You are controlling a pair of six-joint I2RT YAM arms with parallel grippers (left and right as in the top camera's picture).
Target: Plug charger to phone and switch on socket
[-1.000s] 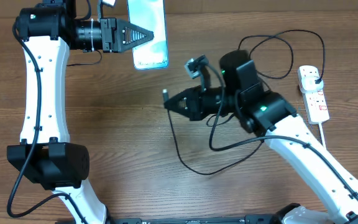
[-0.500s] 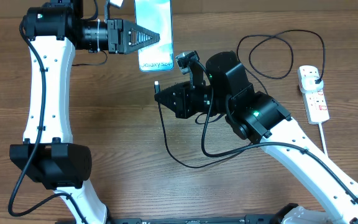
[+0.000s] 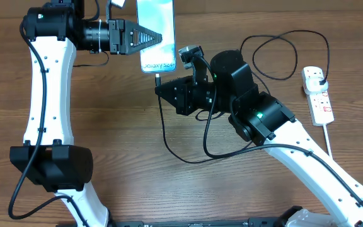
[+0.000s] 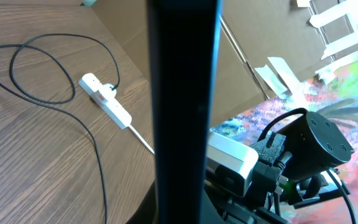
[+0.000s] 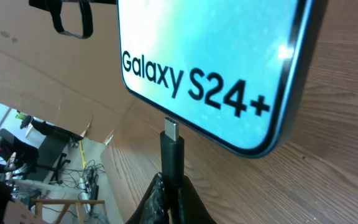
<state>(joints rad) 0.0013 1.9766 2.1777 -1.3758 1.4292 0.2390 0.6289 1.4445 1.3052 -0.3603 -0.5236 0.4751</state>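
Wooden table (image 3: 106,126), cardboard stacked behind.

Phone (image 5: 216,56): left jaws pinch one long edge, apparently lifting it off the table. Long axis runs away from the robot, "Galaxy" end toward the right arm.

Charger (image 3: 169,135): right jaws clamp the connector tip (image 5: 171,132). It points along that axis, just beside the phone's end edge. Not seated, I judge.

Socket (image 3: 317,94): far right, well apart.

No containers seen.

The phone (image 3: 155,34) screen fades from pale blue to aqua, with black lettering and a dark rim. The charger (image 5: 171,158) is black — its tip silver. The socket (image 3: 318,96), at right, is white with red switches. The table (image 3: 125,126) is brown wood grain.
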